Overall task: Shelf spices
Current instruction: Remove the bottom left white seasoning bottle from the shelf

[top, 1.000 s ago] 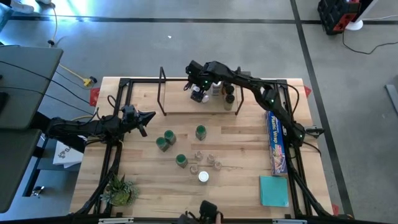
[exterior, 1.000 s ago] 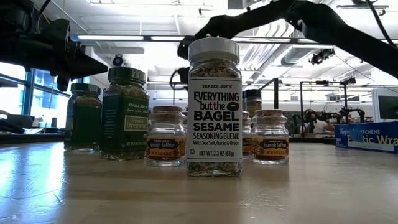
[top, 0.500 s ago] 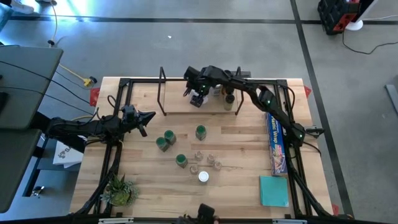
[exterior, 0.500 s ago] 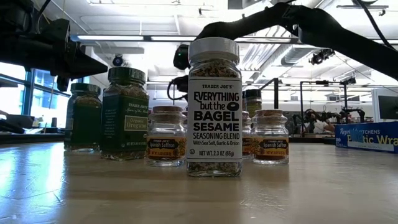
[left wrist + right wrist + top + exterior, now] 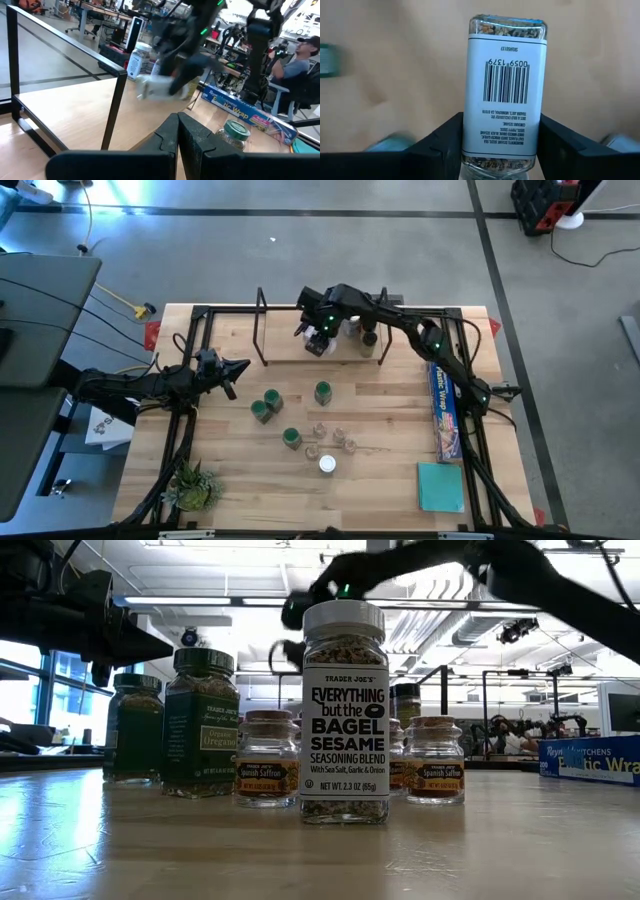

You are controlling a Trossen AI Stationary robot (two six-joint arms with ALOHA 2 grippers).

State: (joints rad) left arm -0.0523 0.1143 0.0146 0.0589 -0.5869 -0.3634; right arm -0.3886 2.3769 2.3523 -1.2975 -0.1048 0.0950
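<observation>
My right gripper [image 5: 320, 338] hangs over the shelf [image 5: 290, 350], a light plank between two black hoops, and is shut on a spice jar with a white barcode label [image 5: 504, 85]. Several more jars [image 5: 368, 338] stand on the plank's right part. On the table in front stand green-lidded jars [image 5: 272, 398], small clear jars [image 5: 338, 436] and a white-lidded jar [image 5: 327, 465], each on its base. My left gripper [image 5: 236, 368] waits shut at the table's left side. My right gripper pinches the labelled jar between its two fingers [image 5: 442, 145], on two opposite sides near its lid end [image 5: 470, 150]. The fingers come from above, slanting steeply down, and lie across the jar. Its base [image 5: 507, 27] points away from them; in the left wrist view the jar [image 5: 155, 89] looks tilted over the plank.
A long blue plastic-wrap box [image 5: 443, 408] and a teal pad [image 5: 441, 486] lie at the table's right side. A small plant [image 5: 192, 485] stands at the near left corner. A person [image 5: 300, 55] sits beyond the table.
My right gripper has tipped and risen a little over the shelf. The white-labelled jar under it has shifted slightly toward the table's near edge.
</observation>
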